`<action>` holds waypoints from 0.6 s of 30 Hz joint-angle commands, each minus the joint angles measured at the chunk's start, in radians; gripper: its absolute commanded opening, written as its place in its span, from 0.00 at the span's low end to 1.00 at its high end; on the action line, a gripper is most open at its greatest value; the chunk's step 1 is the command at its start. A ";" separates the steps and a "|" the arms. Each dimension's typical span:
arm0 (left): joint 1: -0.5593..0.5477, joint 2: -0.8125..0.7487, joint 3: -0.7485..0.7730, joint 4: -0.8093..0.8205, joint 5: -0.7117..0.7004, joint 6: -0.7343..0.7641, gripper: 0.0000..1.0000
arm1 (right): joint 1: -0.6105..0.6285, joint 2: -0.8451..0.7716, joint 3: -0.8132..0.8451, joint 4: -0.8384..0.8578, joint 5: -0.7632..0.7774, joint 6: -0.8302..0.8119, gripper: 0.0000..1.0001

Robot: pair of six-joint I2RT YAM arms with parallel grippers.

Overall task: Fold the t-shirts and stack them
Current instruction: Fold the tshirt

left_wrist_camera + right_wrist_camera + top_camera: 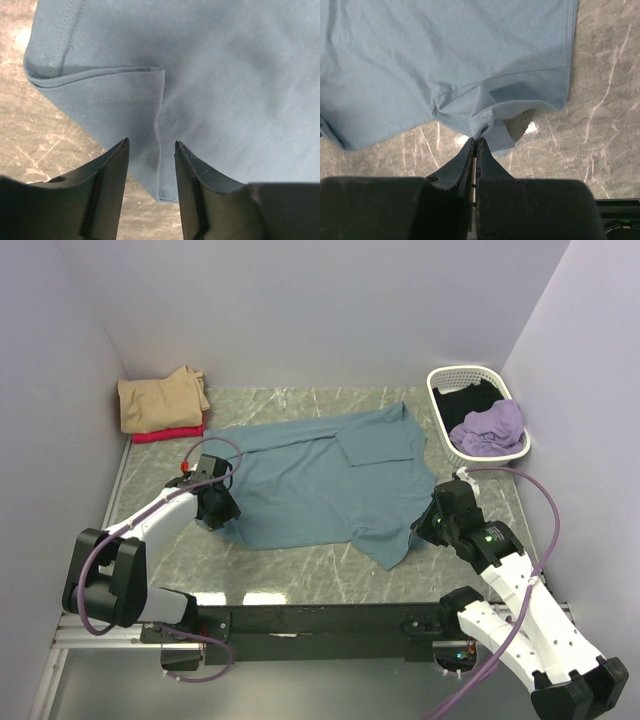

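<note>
The right gripper (476, 142) is clamped tight on a small bunched bit of the blue t-shirt (445, 55), a ribbed-looking edge drawn up into a peak at its fingertips. The rest of the shirt spreads away from that pinch and lies flat on the grey marbled table (610, 100), with bare tabletop on either side of the jaws. The grip sits at the shirt's border, probably so the cloth can be lifted and carried over for a fold.

The left gripper (150, 145) stands partly open. Its two dark fingers (112, 175) sit on either side of a hemmed edge of the same shirt, and just ahead of the fingertips a narrow flap is turned over on itself. As far as the wrist view shows, nothing is pinched there yet. The jaws seem lined up to take that edge and give the shirt a second hold opposite the first.

Seen from above, the shirt lies between the two grippers, wide and mostly flat, with one part doubled over on its far side. Well beyond the left gripper, in the far corner, a folded tan t-shirt (160, 400) rests on a red t-shirt (165, 434), likely the stack being built. Beyond the right gripper, a white basket (465, 368) holds a crumpled lilac t-shirt (490, 425) and a black t-shirt (465, 400), apparently waiting their turn.
</note>
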 commanded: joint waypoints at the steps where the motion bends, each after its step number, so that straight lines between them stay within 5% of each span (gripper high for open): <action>1: -0.004 0.011 0.013 0.024 0.004 0.018 0.46 | 0.003 0.004 0.006 0.033 0.007 -0.010 0.00; 8: -0.004 0.022 0.010 0.028 -0.002 0.024 0.28 | 0.003 0.007 0.008 0.033 0.005 -0.011 0.00; 18: -0.004 0.048 0.003 0.037 0.003 0.029 0.34 | 0.003 0.005 -0.001 0.035 0.008 -0.010 0.00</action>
